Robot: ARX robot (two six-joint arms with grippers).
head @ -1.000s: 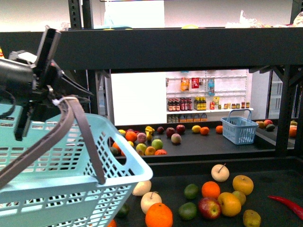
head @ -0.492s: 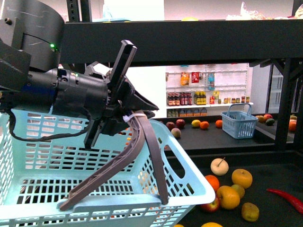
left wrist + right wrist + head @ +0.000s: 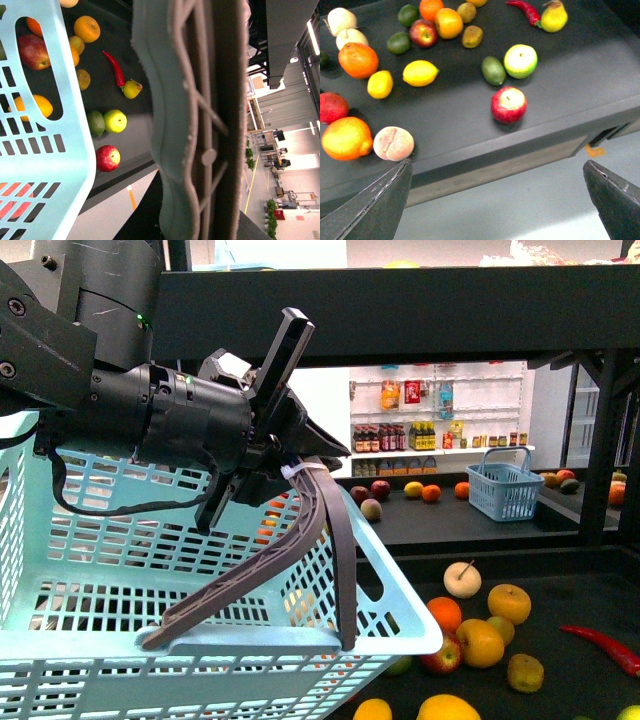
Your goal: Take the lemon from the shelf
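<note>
At the left of the front view, the left gripper (image 3: 298,462) is pinching the grey-brown handle (image 3: 340,550) of a pale blue basket (image 3: 200,642) and holding it up in front of the shelf (image 3: 580,590). In the right wrist view, a lemon (image 3: 420,73) is lying on the shelf's black tray among other fruit, with a rounder yellow fruit (image 3: 380,84) sitting just beside it. The right gripper (image 3: 495,197) is hovering past the tray's front edge with its fingers (image 3: 375,205) spread wide, grasping nothing.
</note>
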